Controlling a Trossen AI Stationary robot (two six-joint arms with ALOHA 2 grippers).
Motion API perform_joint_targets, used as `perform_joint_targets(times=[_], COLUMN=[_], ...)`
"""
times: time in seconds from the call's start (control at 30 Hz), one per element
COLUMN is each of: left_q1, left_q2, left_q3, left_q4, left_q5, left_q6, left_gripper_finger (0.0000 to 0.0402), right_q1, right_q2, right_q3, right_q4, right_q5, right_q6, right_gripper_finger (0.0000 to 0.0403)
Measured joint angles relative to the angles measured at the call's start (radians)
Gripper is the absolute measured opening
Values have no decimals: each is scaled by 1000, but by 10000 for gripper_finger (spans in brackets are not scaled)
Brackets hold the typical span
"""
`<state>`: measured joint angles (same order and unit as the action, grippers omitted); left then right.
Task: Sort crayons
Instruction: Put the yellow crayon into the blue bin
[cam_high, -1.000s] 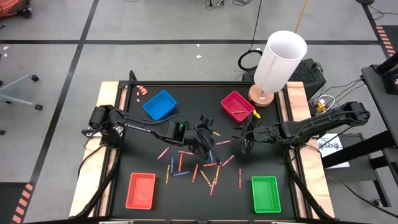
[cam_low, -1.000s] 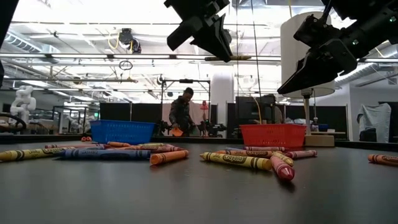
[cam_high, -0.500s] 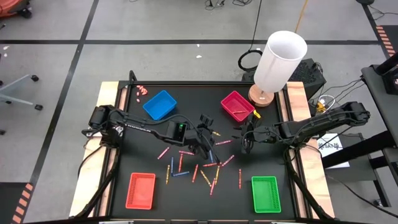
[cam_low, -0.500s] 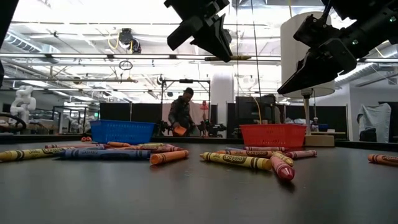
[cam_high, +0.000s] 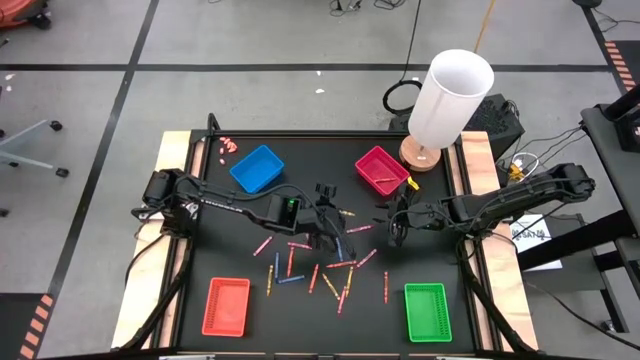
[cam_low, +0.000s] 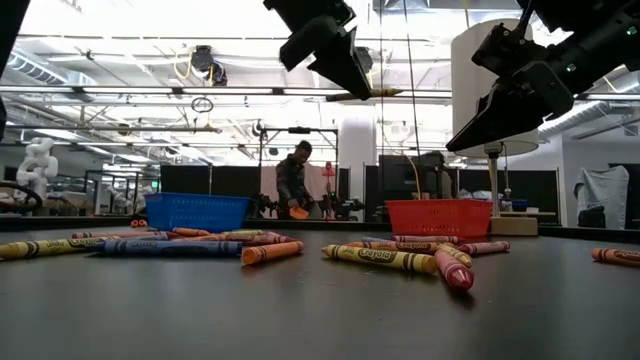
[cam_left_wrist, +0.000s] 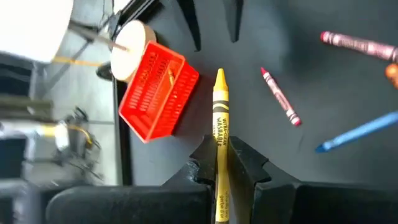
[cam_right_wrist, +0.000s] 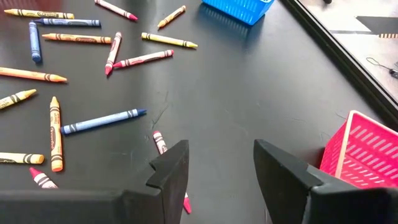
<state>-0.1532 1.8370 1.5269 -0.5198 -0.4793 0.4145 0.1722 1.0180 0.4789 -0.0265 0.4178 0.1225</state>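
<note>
Black table top (cam_high: 240, 270) fills the middle of the floor space, with four trays on it: one blue tray (cam_high: 256, 168), one magenta tray (cam_high: 381, 168), one red tray (cam_high: 227, 305) and one green tray (cam_high: 427, 311). Most of the crayons (cam_high: 320, 262) are thin paper-wrapped sticks in red, pink, orange, yellow and blue, lying flat near the middle and pointing every which way. The left gripper (cam_left_wrist: 221, 163) is squeezed shut on one yellow crayon (cam_left_wrist: 220, 124), held above the table; its tip points toward the magenta tray. The right gripper (cam_right_wrist: 214, 163) hangs above the table near the magenta tray, fingers spread apart with nothing between them.
</note>
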Motion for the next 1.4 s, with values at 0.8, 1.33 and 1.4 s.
perform_joint_targets(times=[0.8, 1.33, 1.4], left_q1=[0, 99, 130], left_q2=[-2, -50, -70], left_q3=[1, 1, 1], left_q4=[-58, -452, -479], left_q5=[87, 44, 44], left_q6=[-436, -469, -470], left_gripper_finger=[17, 17, 17], right_q1=[0, 0, 0], right_q2=[0, 0, 0], right_q3=[0, 0, 0], right_q4=[0, 0, 0], right_q5=[-1, -3, -3], right_q6=[27, 21, 18], right_gripper_finger=[167, 167, 167])
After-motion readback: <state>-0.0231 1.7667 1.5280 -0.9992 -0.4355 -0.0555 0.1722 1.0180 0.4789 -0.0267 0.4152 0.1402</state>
